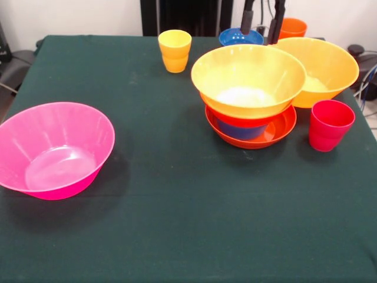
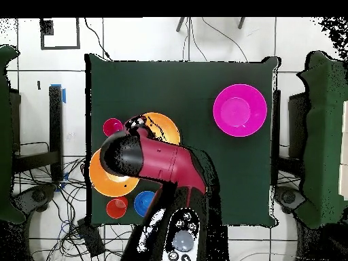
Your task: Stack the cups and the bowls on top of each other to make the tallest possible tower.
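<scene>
Dark green cloth covered the worktop (image 1: pixel 177 236), which stood on a pale tiled floor (image 2: pixel 204 41) marked with black lines, with loose cables (image 2: pixel 61 204) trailing at one side in the overhead view. Nearest lay one large pink bowl (image 1: pixel 54 150), alone and well apart from everything else. Farther back stood the tower (image 1: pixel 250 97): a shallow red-orange bowl lowest, a small blue bowl and another red-orange one in it, and a large yellow-orange bowl on top. One red-pink cup (image 1: pixel 330 125) stood just beside it. Behind, a second large yellow-orange bowl (image 1: pixel 324 68) touched the tower's top bowl. Beyond stood one yellow cup (image 1: pixel 175 50), one more small blue bowl (image 1: pixel 240 37) and one orange cup (image 1: pixel 293 28). The tool (image 1: pixel 261 29) hung high over the yellow-orange bowls, its two dark fingers (image 1: pixel 247 20) spread apart, grasping nothing.
</scene>
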